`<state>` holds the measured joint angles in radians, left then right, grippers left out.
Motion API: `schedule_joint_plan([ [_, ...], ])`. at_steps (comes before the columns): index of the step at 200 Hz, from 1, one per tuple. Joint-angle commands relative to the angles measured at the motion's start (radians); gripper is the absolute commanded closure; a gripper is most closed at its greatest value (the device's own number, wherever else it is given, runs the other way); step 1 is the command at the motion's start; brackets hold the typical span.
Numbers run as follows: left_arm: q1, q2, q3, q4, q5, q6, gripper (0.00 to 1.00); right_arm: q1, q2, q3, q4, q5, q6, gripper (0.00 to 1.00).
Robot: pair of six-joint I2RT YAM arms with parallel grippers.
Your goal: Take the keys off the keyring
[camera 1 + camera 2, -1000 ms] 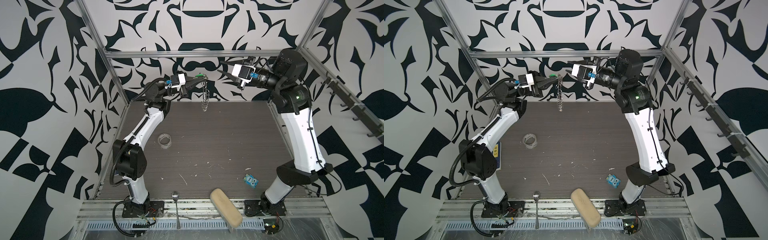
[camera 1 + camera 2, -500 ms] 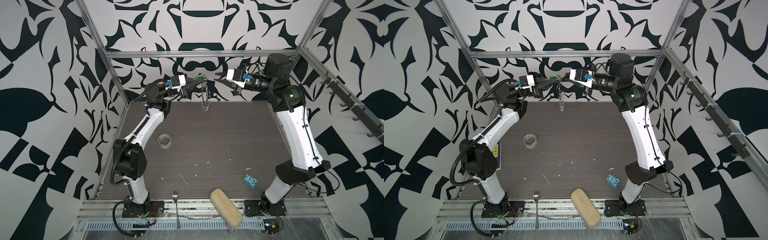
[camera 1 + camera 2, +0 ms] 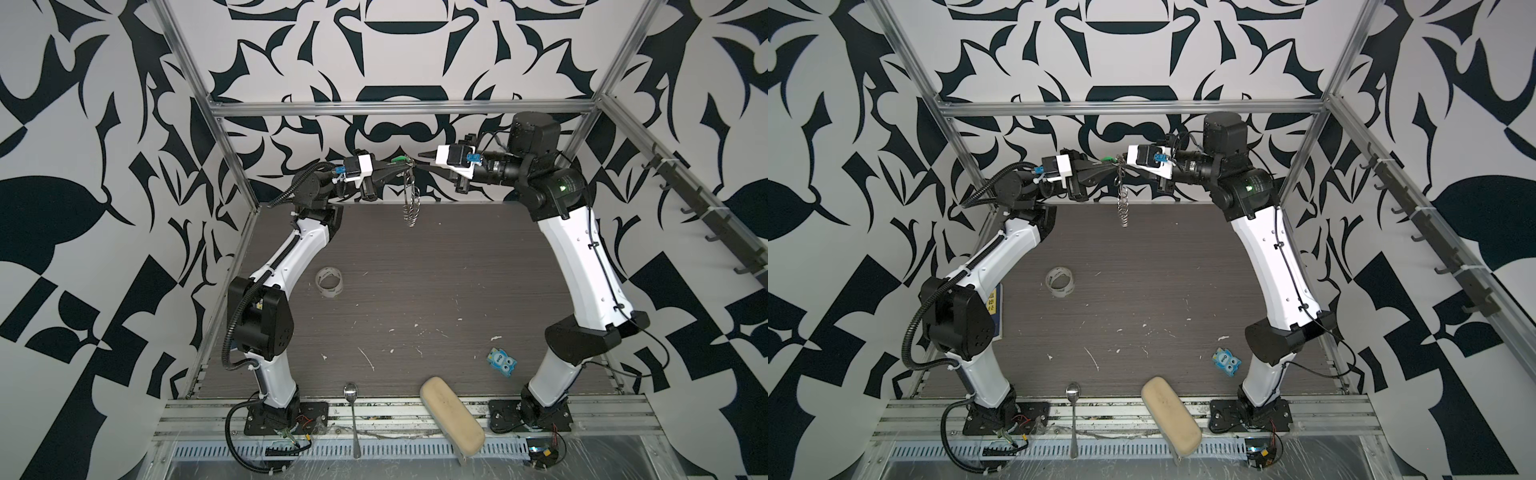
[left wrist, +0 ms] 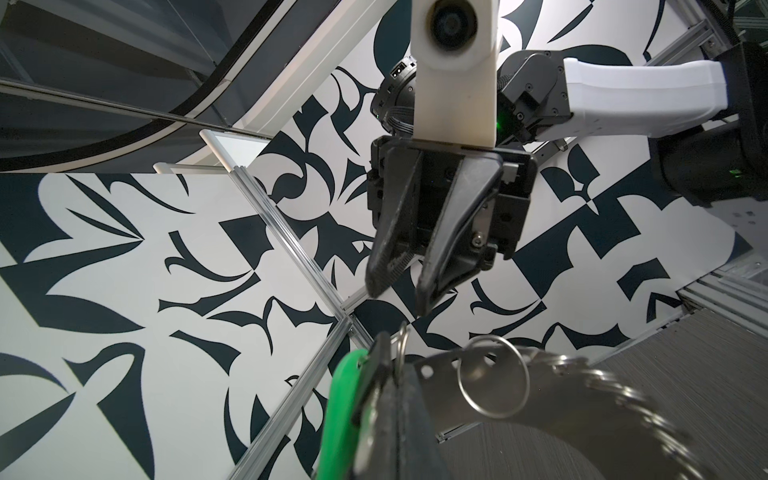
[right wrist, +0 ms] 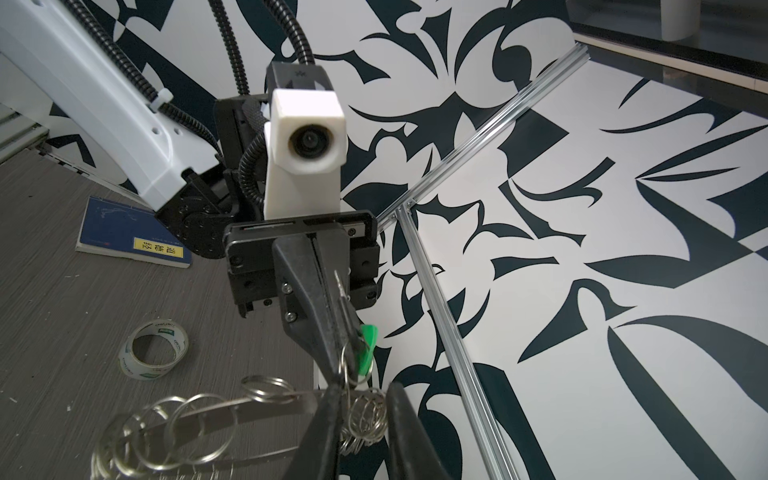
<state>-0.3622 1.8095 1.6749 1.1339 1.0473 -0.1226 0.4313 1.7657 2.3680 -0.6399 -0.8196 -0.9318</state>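
High above table (image 3: 436,282), left gripper (image 3: 405,163) clamps green-headed key (image 3: 400,158); jagged silvery keyring (image 3: 410,203) dangles; right gripper (image 3: 419,161) slightly parted

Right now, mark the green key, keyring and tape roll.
green key (image 5: 368,345): right wrist view, plastic head.
keyring (image 3: 410,210): a top view, hanging cluster.
tape roll (image 5: 153,371): right wrist view, outer wall.

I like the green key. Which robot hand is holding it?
The left hand pinches the green key, shut tight. The right hand has its tips a little apart, beside the keyring.
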Motion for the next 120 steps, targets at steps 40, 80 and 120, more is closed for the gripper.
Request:
schedule_joint_plan([
  [40, -0.001, -0.026, -0.003, 0.049, 0.001, -0.022, 1.0, 0.015, 0.001, 0.003, 0.0, 0.022, -0.011, 0.8],
  [80, -0.001, -0.025, -0.001, 0.047, -0.001, -0.021, 1.0, 0.027, 0.008, 0.004, -0.006, 0.023, -0.011, 0.83],
  [120, -0.001, -0.026, 0.001, 0.044, 0.0, -0.02, 1.0, 0.032, 0.012, 0.006, -0.015, 0.027, -0.015, 0.89],
])
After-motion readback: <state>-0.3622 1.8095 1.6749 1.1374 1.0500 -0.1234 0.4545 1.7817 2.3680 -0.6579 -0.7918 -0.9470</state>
